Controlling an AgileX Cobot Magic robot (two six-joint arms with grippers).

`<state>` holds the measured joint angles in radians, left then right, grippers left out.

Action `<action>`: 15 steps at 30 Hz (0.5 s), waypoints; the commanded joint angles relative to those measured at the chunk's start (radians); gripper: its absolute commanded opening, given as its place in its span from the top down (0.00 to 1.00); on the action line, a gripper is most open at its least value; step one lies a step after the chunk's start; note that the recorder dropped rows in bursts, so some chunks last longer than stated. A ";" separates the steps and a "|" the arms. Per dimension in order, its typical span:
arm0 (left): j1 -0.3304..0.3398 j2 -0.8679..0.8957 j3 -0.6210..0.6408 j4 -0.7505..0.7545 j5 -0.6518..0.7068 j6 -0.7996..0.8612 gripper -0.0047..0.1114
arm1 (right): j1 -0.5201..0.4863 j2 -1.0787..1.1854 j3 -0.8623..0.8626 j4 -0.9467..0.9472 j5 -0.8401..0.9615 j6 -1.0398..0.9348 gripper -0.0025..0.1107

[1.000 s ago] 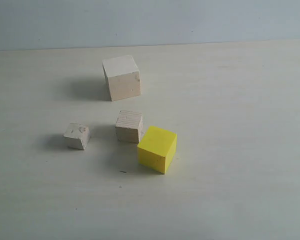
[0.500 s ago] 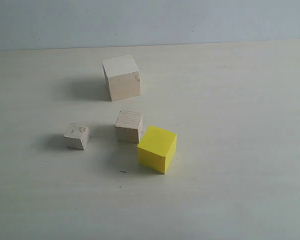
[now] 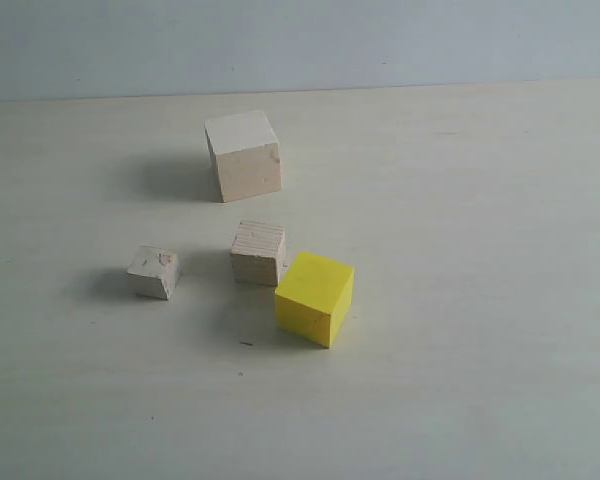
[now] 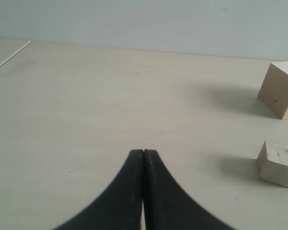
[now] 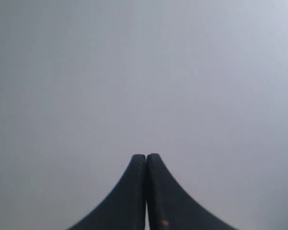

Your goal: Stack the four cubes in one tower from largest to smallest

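Cube (image 3: 315, 298), yellow, flat on table (image 3: 480, 250), corner toward camera; left claw (image 4: 143, 152), right claw (image 5: 146, 156) together, apparently empty.

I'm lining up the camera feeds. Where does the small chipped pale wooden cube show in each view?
Exterior view: the small chipped pale wooden cube sits left of the striped-grain wooden cube.
Left wrist view: it lies near the frame's edge, closer to the camera than the large smooth pale wooden cube.
Right wrist view: not in it; only the shut right end effector.
Shared landmark: that large cube (not right wrist).
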<state>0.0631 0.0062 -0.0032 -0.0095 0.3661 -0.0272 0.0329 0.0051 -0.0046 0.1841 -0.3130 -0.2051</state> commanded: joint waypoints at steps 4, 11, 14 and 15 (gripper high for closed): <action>-0.002 -0.006 0.003 -0.012 -0.012 -0.004 0.96 | -0.006 -0.005 -0.004 0.044 -0.168 0.107 0.98; -0.002 -0.006 0.003 -0.012 -0.012 -0.004 0.96 | -0.006 0.031 -0.204 0.041 0.160 0.108 0.98; -0.002 -0.006 0.003 -0.012 -0.012 -0.004 0.96 | -0.006 0.107 -0.299 0.041 0.228 0.108 0.98; -0.002 -0.006 0.003 -0.012 -0.012 -0.004 0.96 | -0.006 0.140 -0.338 0.041 0.273 0.108 0.98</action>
<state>0.0631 0.0062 -0.0032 -0.0095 0.3661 -0.0272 0.0329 0.0849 -0.2702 0.2290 -0.1219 -0.0985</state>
